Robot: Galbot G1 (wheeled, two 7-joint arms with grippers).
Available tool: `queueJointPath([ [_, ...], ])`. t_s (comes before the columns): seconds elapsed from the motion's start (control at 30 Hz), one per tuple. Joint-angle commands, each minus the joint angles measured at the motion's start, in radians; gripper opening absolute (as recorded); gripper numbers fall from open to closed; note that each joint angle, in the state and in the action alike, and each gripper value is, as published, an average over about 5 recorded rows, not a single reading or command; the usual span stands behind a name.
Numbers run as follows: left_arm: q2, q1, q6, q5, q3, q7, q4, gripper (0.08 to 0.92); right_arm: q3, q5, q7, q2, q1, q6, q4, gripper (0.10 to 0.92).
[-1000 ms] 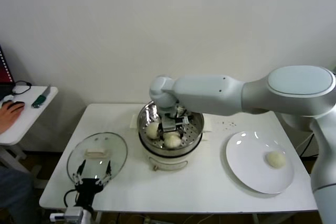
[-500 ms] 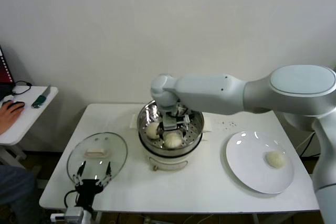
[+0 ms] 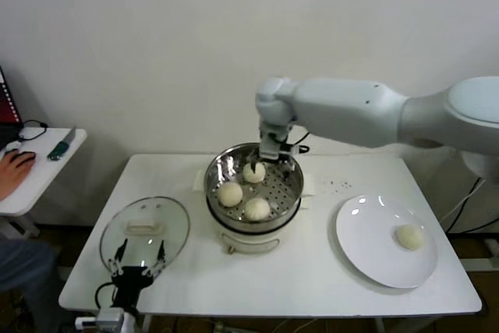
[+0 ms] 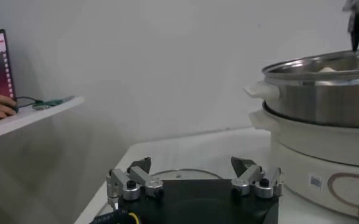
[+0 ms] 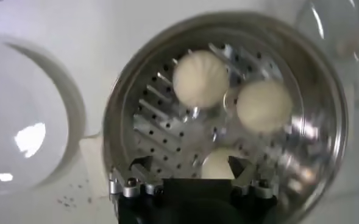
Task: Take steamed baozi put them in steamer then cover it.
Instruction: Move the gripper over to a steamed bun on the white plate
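Note:
The steamer [image 3: 290, 189] stands mid-table on its white pot base [image 3: 249, 241] and holds three steamed baozi [image 3: 253, 171] [image 3: 229, 193] [image 3: 257, 208]. A fourth baozi [image 3: 408, 235] lies on the white plate [image 3: 366, 249] at the right. My right gripper [image 3: 274, 150] hangs open and empty above the steamer's back rim; its wrist view looks down on the basket [image 5: 167, 128] and the three buns [image 5: 200, 78] [image 5: 264, 105] [image 5: 219, 164] below the gripper [image 5: 188, 170]. The glass cover [image 3: 145, 232] lies flat at the front left. My left gripper [image 3: 139, 261] is open at its near edge.
A side table [image 3: 39, 169] with a person's hand [image 3: 15, 165] stands to the left. In the left wrist view the left gripper [image 4: 191, 165] faces the wall, with the steamer [image 4: 325, 85] and pot base [image 4: 325, 158] off to the right. The wall is close behind the table.
My right gripper has risen out of the steamer and moved back and right, leaving a third baozi at the back of the basket. The left arm has not moved.

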Motion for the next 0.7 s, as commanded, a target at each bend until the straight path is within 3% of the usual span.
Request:
queueJointPath([
  [0.03,-0.007,-0.007,0.01,-0.005,0.009,0.0,-0.021,0.823,-0.074,0.369,0.067,-0.331,0.076,-0.437,0.048,0.823],
  [0.13,-0.007,-0.013,0.015,0.001,0.016,-0.001,-0.028,0.823,-0.037,0.395,0.061,-0.457,0.027,-0.51,0.077,0.823],
  [0.33,-0.007,-0.013,0.016,0.008,0.018,-0.002,-0.029,0.823,0.044,0.211,0.035,-0.656,-0.126,-0.51,0.091,0.823],
  [0.5,-0.01,-0.013,0.02,0.013,0.012,-0.007,-0.032,0.823,0.199,0.008,-0.005,-0.744,-0.347,-0.463,0.049,0.823],
  [0.7,-0.011,-0.008,0.031,0.016,0.003,-0.014,-0.038,0.823,0.434,-0.136,-0.013,-0.767,-0.6,-0.421,-0.012,0.823],
])
